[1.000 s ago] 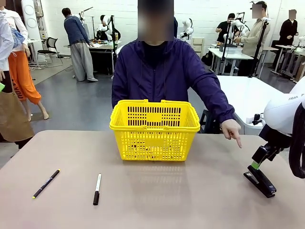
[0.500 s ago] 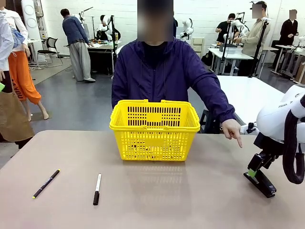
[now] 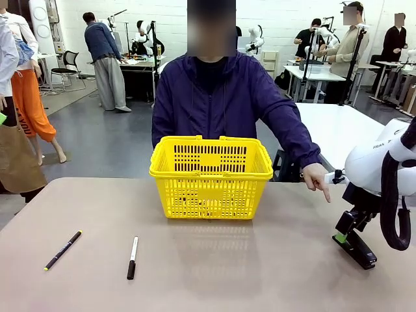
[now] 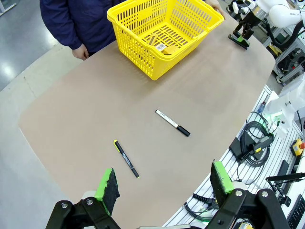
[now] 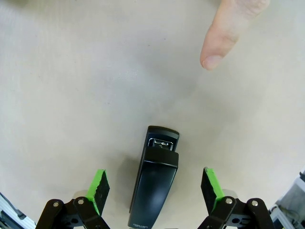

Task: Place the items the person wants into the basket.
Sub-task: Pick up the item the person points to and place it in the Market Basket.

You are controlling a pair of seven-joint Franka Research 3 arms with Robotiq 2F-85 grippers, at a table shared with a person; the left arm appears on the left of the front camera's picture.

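Yellow plastic shopping basket w/ slotted lattice sides (image 3: 211, 177) sits mid-bench, far side, right in front of the person in the dark navy zip-up jacket (image 3: 224, 104). Left wrist view: basket floor holds a slim yellow-and-black utility knife (image 4: 153, 41) plus a small yellow item next to it w/ a white label, prob the tape measure, can't confirm (image 4: 165, 48). Handles folded down on the rim.

Black stapler (image 3: 355, 248) lies flat on the beige matte bench (image 3: 214, 266), robot's right side, well apart from the basket. Right gripper (image 5: 155, 187) is low over it, jaws spread wide, one green pad each side of the stapler body, pads not touching it. Stapler is smooth black plastic, long wedge shape, metal mouth showing at its far end.

Person's hand (image 3: 316, 179) is stretched out over the bench edge, index finger angled down toward the stapler; fingertip hangs near its far end in the right wrist view, no contact.

Left gripper (image 4: 164, 183) is high above the bench, jaws spread, nothing between the pads.

Also on the bench, robot's left: thin black pen w/ yellow tip (image 3: 63, 250) and white marker w/ black cap (image 3: 132, 257), apart from each other, both lying flat.
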